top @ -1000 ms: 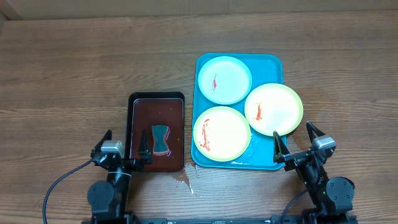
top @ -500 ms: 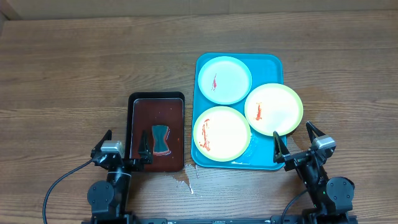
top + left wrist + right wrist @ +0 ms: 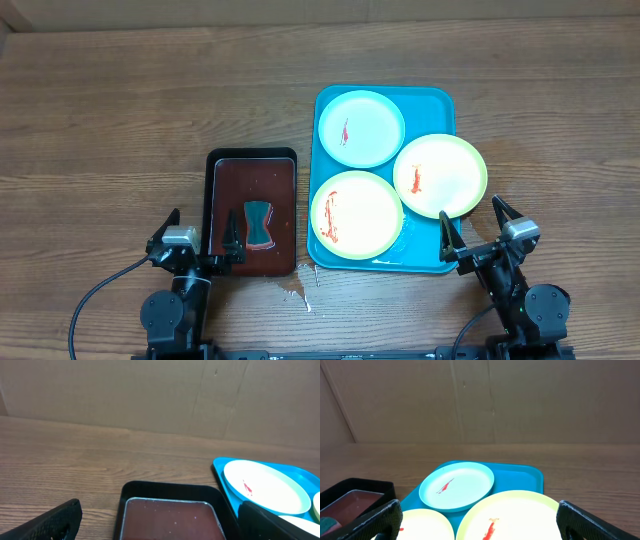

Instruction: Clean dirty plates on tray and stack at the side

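Observation:
Three plates lie on the turquoise tray (image 3: pixel 434 99). A pale blue plate (image 3: pixel 361 128) with a small red smear sits at its far end. A yellow-green plate (image 3: pixel 440 176) with a red smear hangs over the tray's right rim. Another yellow-green plate (image 3: pixel 356 215) with red smears sits at the near left. My left gripper (image 3: pixel 201 236) is open and empty at the near end of the dark tray. My right gripper (image 3: pixel 476 226) is open and empty by the near right corner of the turquoise tray. The right wrist view shows the pale blue plate (image 3: pixel 456 486) and the right yellow-green plate (image 3: pixel 515 517).
A dark brown-black tray (image 3: pixel 252 182) stands left of the turquoise tray, with a teal sponge (image 3: pixel 260 224) at its near end. A few wet spots (image 3: pixel 295 291) mark the wooden table near the front. A cardboard wall (image 3: pixel 150 395) closes the far side.

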